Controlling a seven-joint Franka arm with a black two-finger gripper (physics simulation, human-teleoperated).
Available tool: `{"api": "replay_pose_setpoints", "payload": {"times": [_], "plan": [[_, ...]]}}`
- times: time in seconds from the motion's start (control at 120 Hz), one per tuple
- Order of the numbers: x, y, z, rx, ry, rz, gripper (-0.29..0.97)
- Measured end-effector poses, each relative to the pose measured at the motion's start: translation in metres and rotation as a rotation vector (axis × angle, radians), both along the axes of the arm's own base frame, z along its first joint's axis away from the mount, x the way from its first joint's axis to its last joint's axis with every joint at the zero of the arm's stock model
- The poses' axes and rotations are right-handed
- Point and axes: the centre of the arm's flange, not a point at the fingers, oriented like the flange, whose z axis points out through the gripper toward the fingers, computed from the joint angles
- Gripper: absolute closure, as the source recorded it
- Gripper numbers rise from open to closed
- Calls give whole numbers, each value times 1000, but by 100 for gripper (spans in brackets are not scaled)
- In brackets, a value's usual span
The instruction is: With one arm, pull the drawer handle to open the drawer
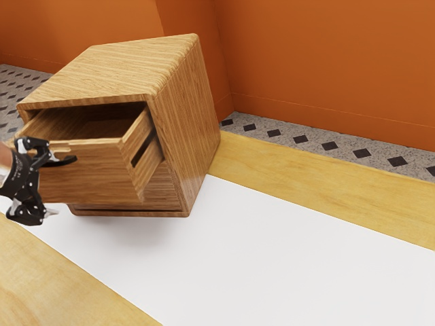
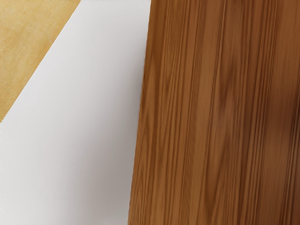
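**A:** Where is the drawer (image 1: 88, 170)?

**B:** It stands partly out of the wooden cabinet (image 1: 183, 95), with its hollow inside open to view from above. I'd judge the task well along, though there may be more travel left.

**A:** And the handle?

**B:** I can't make it out. The claw (image 1: 34, 182) sits against the drawer's front panel at the exterior view's left edge, which is probably where the handle is. That spot makes sense, because a pull from there runs straight along the drawer's slide.

**A:** Is the claw spread or pinching something?

**B:** I cannot tell. Its black shape overlaps the panel and what lies inside its grasp is hidden.

**A:** What's in the wrist view?

**B:** Wood grain (image 2: 215, 112) very close to the hand, so I'd say the hand is right at the front panel. Beside it is the white table (image 2: 93, 117).

**A:** What's around the cabinet?

**B:** It rests on the table's (image 1: 272, 258) white top, which has a pale wooden border. Past that are a tiled floor (image 1: 326, 144) and an orange wall (image 1: 326, 54). A skewed pull could drag the cabinet itself.
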Motion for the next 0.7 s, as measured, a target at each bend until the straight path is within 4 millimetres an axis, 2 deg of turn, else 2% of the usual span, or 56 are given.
{"api": "replay_pose_setpoints", "payload": {"times": [0.125,0.342,0.483,0.617,0.667,0.7], "plan": [[-16,-6,1,15,-12,3,0],[-30,-21,2,40,-21,0,0],[-52,-30,8,63,-42,11,0],[-70,-58,17,121,-55,4,0],[-71,-79,24,158,-56,-17,0],[-67,-102,38,177,-65,-58,0]]}}
